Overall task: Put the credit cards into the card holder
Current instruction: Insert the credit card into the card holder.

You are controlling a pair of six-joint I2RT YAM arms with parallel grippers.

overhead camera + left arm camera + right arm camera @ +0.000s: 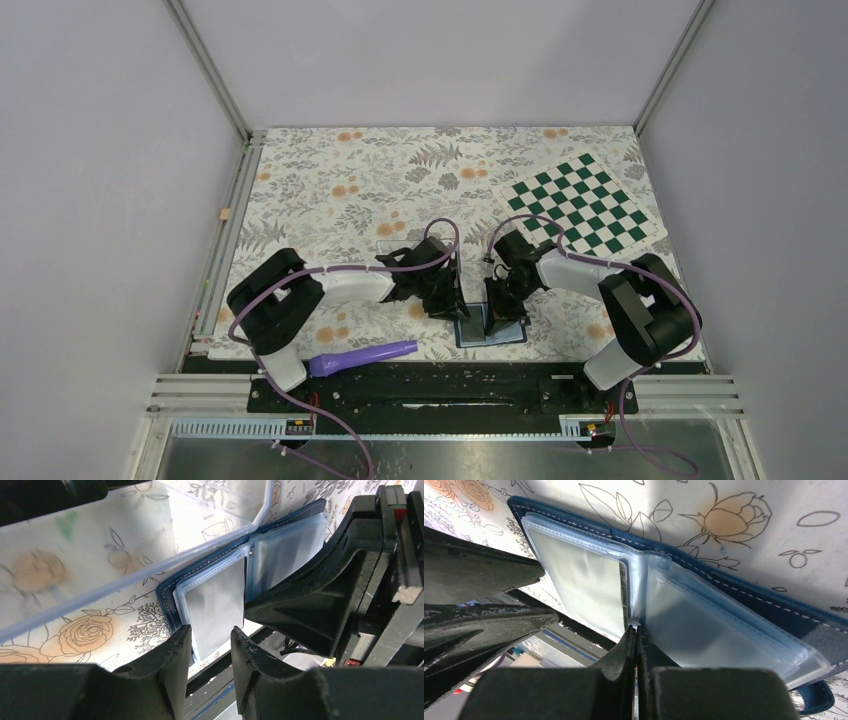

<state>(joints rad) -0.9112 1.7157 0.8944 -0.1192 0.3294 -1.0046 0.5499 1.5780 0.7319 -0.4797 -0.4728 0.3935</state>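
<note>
With the card holder [510, 335] lying open by my bases, my left gripper [211, 632] gaping around a clear sleeve [212, 597] and my right gripper [635, 632] pinched shut at the fold, I judge insertion underway, next needing a credit card, unseen here, slid in squarely.

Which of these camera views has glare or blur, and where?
Top external: evenly lit, sharp, no glare. Left wrist: white sheen on the clear sleeves of the card holder, left gripper slightly soft. Right wrist: same sheen, right gripper blurred up close.
</note>
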